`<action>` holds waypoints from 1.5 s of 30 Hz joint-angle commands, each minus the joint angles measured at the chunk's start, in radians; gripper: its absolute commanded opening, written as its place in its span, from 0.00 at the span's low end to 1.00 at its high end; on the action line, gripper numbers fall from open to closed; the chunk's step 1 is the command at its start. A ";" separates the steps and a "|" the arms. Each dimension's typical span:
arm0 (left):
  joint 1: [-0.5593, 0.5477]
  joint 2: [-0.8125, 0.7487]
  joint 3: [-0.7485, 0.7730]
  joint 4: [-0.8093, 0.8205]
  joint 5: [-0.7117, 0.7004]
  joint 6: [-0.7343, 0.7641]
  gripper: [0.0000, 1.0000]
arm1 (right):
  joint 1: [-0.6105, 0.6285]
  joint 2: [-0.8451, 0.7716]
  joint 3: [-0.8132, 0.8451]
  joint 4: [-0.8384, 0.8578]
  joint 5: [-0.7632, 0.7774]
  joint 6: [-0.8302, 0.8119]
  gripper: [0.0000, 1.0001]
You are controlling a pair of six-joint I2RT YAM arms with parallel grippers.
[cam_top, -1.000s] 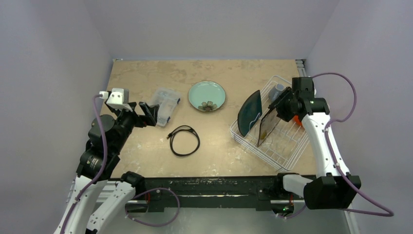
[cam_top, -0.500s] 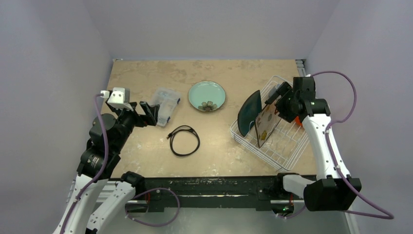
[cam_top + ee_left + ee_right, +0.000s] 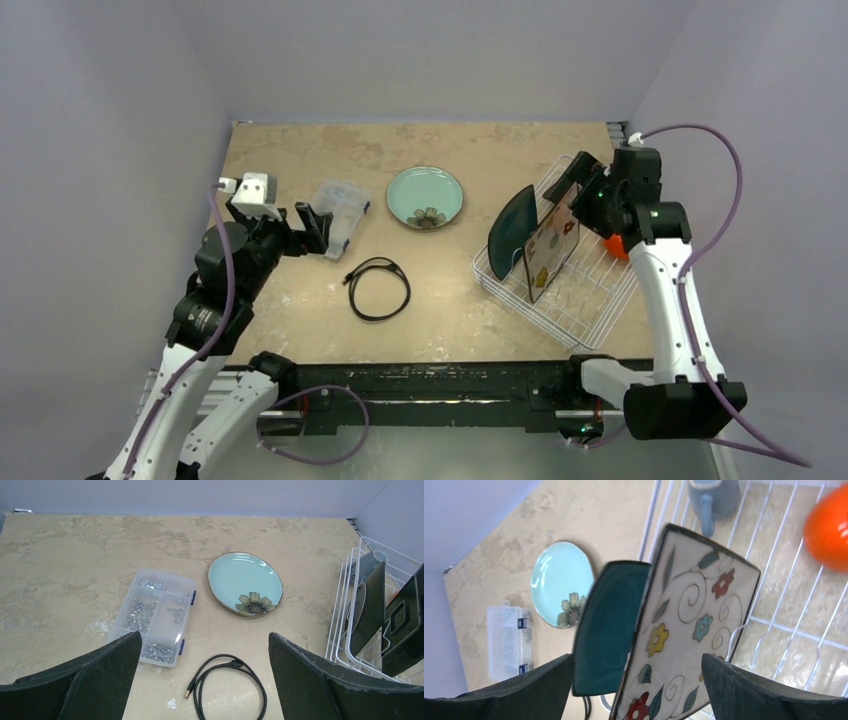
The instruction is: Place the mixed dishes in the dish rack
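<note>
Released patterned square plate (image 3: 694, 615) on edge in dish rack (image 3: 560, 330) beside teal plate (image 3: 606, 630); right gripper (image 3: 638, 660), left gripper (image 3: 204, 636) both spread empty. Likely next: fetching pale mint plate (image 3: 242, 580).

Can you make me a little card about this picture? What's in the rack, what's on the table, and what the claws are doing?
in the dish rack: dark teal plate and flowery square plate, standing on edge; grey-blue mug; orange bowl
left to load: mint round plate, flat on table
not dishes: clear box, black cable
left claw: open, empty, by the clear box
right claw: open, empty, over the flowery square plate
</note>
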 commanded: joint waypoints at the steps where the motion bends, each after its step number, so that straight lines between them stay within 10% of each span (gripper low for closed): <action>1: -0.005 0.043 -0.005 0.040 0.011 -0.003 0.97 | -0.003 -0.107 0.082 0.061 0.007 -0.120 0.99; 15: -0.005 0.289 -0.041 0.141 0.314 -0.105 1.00 | 0.021 -0.429 -0.104 0.231 -0.154 -0.175 0.99; 23: -0.008 0.491 -0.206 0.489 0.430 -0.570 0.94 | 0.022 -0.503 -0.131 0.236 -0.139 -0.177 0.99; 36: -0.247 0.856 -0.173 0.597 -0.272 -1.065 0.80 | 0.072 -0.545 -0.169 0.254 -0.104 -0.161 0.99; 45: -0.300 1.112 -0.138 0.897 -0.370 -1.110 0.61 | 0.147 -0.574 -0.207 0.269 -0.043 -0.186 0.99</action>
